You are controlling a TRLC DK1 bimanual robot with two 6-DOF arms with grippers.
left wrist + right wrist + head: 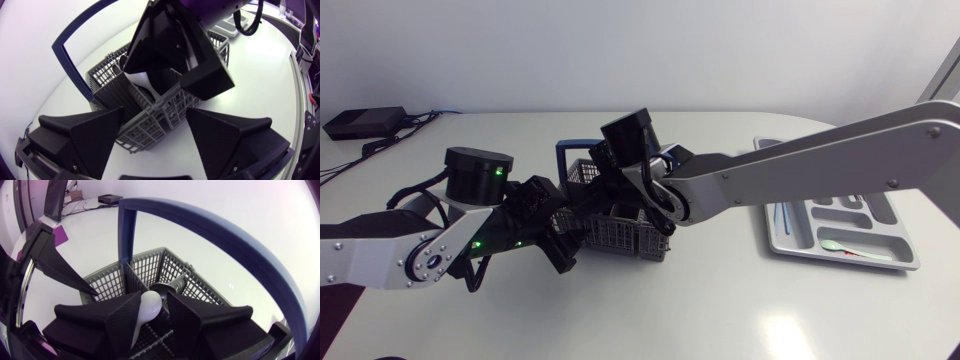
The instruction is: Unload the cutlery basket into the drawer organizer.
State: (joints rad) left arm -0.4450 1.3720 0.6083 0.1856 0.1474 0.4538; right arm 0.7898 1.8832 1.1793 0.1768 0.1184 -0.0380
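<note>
A grey mesh cutlery basket (620, 236) with a blue handle (210, 225) stands mid-table. My left gripper (560, 238) holds the basket's near end, one finger on each side of its wall (150, 127). My right gripper (152, 301) reaches down into the basket and is shut on the bowl of a white spoon (150, 305), which also shows between its fingers in the left wrist view. A darker utensil (168, 287) lies in the compartment just ahead of it. The grey drawer organizer (772, 236) sits at the right with a pale green spoon (833, 245) in it.
The organizer also holds a thin blue piece (782, 214) and a reddish one (860, 256). Black boxes and cables (365, 122) lie at the far left corner. The blue handle arches over the basket, close above my right gripper.
</note>
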